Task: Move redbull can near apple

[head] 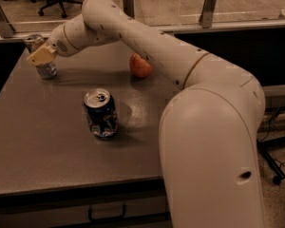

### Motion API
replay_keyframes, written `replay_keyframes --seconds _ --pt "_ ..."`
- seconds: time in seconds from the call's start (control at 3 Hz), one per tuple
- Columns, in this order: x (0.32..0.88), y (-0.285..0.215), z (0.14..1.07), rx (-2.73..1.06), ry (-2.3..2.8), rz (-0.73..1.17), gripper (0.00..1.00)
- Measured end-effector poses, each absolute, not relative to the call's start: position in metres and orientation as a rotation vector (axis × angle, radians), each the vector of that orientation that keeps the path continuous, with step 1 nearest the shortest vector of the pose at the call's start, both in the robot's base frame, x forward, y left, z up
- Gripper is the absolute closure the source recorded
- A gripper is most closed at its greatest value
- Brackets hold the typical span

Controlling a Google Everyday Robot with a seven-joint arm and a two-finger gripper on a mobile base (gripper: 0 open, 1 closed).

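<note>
The redbull can (47, 70) is slim and silver-grey and stands at the table's far left. Its silver top (34, 39) shows just left of my gripper. My gripper (41, 55) is at the can's middle and covers part of its side. The red-orange apple (139, 67) lies on the table further right, near the back, about half the table's width from the can. My arm crosses in front of the apple's right side and hides it.
A wider dark blue can (100, 113) with white markings stands in the middle of the grey table (47, 160). My arm's large body (213, 151) fills the right foreground. A glass rail runs behind the table, and office chairs stand beyond it.
</note>
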State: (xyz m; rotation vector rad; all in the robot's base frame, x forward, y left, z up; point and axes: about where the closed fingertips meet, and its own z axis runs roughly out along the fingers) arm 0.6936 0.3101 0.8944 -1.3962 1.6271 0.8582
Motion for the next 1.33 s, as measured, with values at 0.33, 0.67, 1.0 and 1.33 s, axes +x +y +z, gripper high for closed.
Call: replay_keyframes --seconds 0.33,0.67,1.0,1.33 --pt "0.709 0.276 0.911 -1.314 1.640 0.781 0.87" --pt "0.725 0.220 0.925 -1.215 1.688 0.674 1.00" --pt "0.728 0.182 0.921 -1.144 1.755 0.613 1.00" --pt "0.726 0.160 0.913 -1.093 1.818 0.587 0.82"
